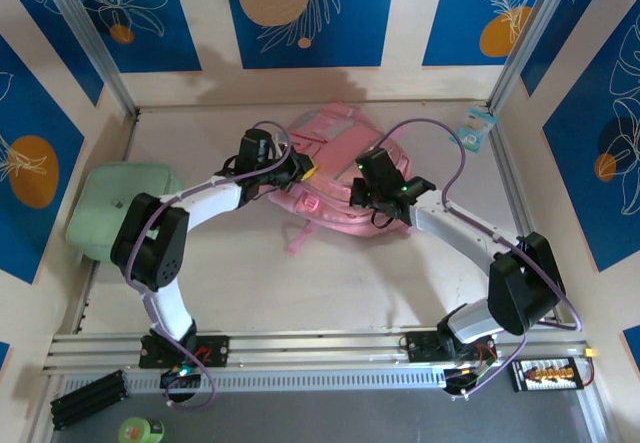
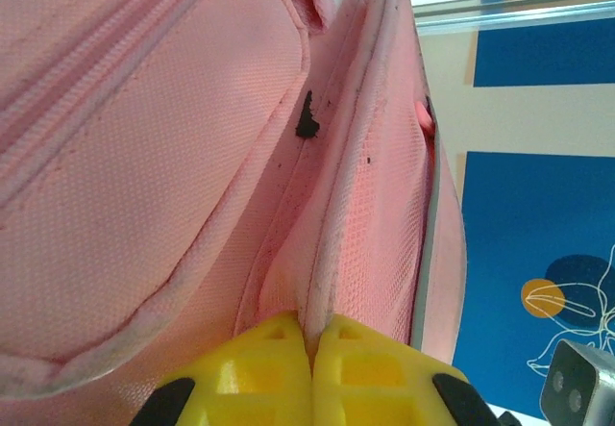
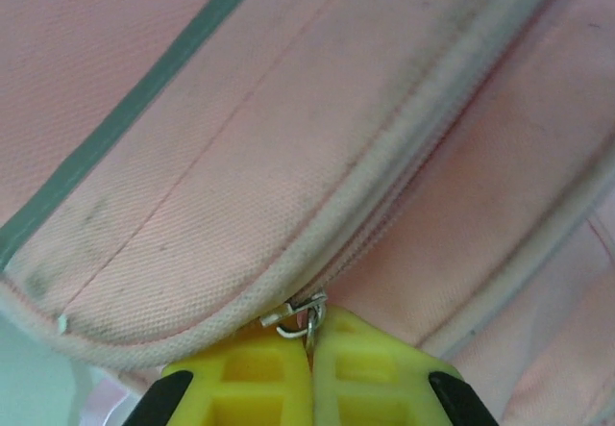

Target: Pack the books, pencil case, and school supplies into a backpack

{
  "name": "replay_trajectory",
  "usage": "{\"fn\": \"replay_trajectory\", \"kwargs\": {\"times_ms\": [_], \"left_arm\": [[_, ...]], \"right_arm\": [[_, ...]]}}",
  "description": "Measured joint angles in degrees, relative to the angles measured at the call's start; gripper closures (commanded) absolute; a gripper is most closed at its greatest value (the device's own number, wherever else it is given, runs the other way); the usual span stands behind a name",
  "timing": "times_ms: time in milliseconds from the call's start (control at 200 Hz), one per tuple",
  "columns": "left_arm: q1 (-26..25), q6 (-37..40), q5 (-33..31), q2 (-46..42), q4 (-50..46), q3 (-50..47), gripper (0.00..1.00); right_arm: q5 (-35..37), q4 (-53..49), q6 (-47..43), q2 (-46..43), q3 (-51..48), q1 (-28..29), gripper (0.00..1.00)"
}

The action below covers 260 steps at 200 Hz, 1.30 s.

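The pink backpack point(image 1: 335, 178) lies flat in the middle of the table, a strap trailing toward the front. My left gripper point(image 1: 300, 171) is at its left side, shut on a piped seam edge of the backpack point(image 2: 322, 272); the yellow fingers point(image 2: 259, 368) pinch the pink fabric. My right gripper point(image 1: 390, 203) is at the bag's right side. In the right wrist view its yellow fingers point(image 3: 360, 373) are shut on the metal zipper pull point(image 3: 303, 313) of the backpack point(image 3: 240, 186). The books, pencil case and school supplies are out of view.
A mint-green flat case point(image 1: 120, 203) lies at the left, under the left arm. A small blue-and-white packet point(image 1: 479, 127) sits at the back right by the frame post. Aluminium rails border the table on all sides.
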Motion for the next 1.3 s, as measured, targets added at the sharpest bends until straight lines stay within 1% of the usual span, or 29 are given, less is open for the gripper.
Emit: {"fn": "replay_trajectory", "kwargs": {"times_ms": [55,125,220,245,330,460,485,545,635,690,785,850,900,1015,1150,1300], "left_arm": [[0.63,0.39,0.44,0.22,-0.02,0.00,1.00],[1.22,0.85,0.63,0.35,-0.04,0.00,1.00],[1.70,1.88,0.63,0.37,-0.09,0.00,1.00],[1.79,2.01,0.63,0.37,-0.11,0.00,1.00],[2.03,2.49,0.94,0.37,-0.11,0.00,1.00],[2.56,3.61,1.70,0.37,-0.20,-0.09,1.00],[2.73,3.98,1.97,0.37,-0.39,-0.09,1.00],[3.45,5.05,2.75,0.37,-0.94,-0.09,0.91],[5.14,7.98,3.82,0.28,-2.91,-0.09,0.67],[6.91,9.60,3.89,-0.07,-5.01,-0.17,0.56],[9.90,13.44,2.64,-2.36,-9.90,-0.96,0.43],[12.09,15.72,1.11,-5.46,-12.90,-2.36,0.39],[13.70,17.07,0.13,-8.50,-14.71,-3.89,0.37],[16.85,17.38,-0.98,-14.29,-16.48,-7.48,0.35],[18.08,16.46,-1.14,-16.28,-16.59,-10.49,0.35],[18.08,14.93,-1.64,-16.28,-16.65,-12.07,0.43]], "right_arm": [[-2.99,0.68,-1.77,0.55,0.17,-0.76,0.87],[-4.85,0.96,-3.06,1.84,0.85,-1.09,0.81],[-5.77,0.70,-4.26,3.23,1.73,-1.14,0.79],[-5.79,0.57,-4.37,3.39,1.95,-1.14,0.81],[-5.88,0.20,-5.11,3.65,2.51,-1.14,0.90],[-5.55,0.02,-5.20,3.65,2.86,-1.11,1.00],[-5.42,-0.04,-4.94,3.65,2.93,-1.16,1.00],[-6.10,-0.17,-4.74,3.65,3.21,-1.75,1.00],[-9.62,-0.15,-6.47,3.82,4.24,-2.25,1.00],[-10.86,-0.09,-7.80,4.37,5.33,-1.79,1.00],[-12.63,-0.28,-9.70,7.19,8.57,0.44,1.00],[-14.14,-0.46,-10.56,10.29,11.52,2.34,1.00],[-15.47,-0.44,-10.97,13.20,14.19,3.98,1.00],[-17.81,-0.20,-11.74,19.19,20.46,7.37,1.00],[-20.28,0.15,-11.74,25.62,28.30,10.23,1.00],[-22.38,0.13,-11.67,30.03,33.44,12.11,1.00]]}}
